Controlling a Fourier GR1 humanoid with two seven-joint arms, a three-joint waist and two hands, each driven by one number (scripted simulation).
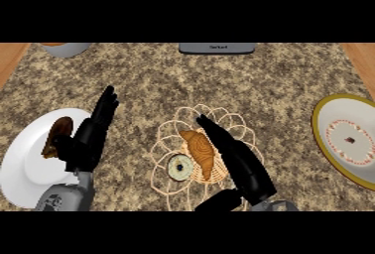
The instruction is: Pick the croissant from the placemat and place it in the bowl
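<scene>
Your right hand [238,159] has its fingers [214,133] straight and holding nothing, the croissant [199,149] lies just beside them on the placemat [164,134], ungrasped, and the bowl [318,122] waits well apart beyond them.

A speckled brown-and-grey stone counter [147,79] is seen from above, bordered by wooden strips [11,59] at the far left and far right. A cream placemat [167,141] of looped, petal-like outline is laid at the centre. A white plate [18,168] is set on the counter near the left edge, well apart from a yellow-rimmed bowl [333,119] cut off at the right edge. At the far edge, a grey flat object [217,48] and a pale grey vessel [67,48] are partly shown.
</scene>
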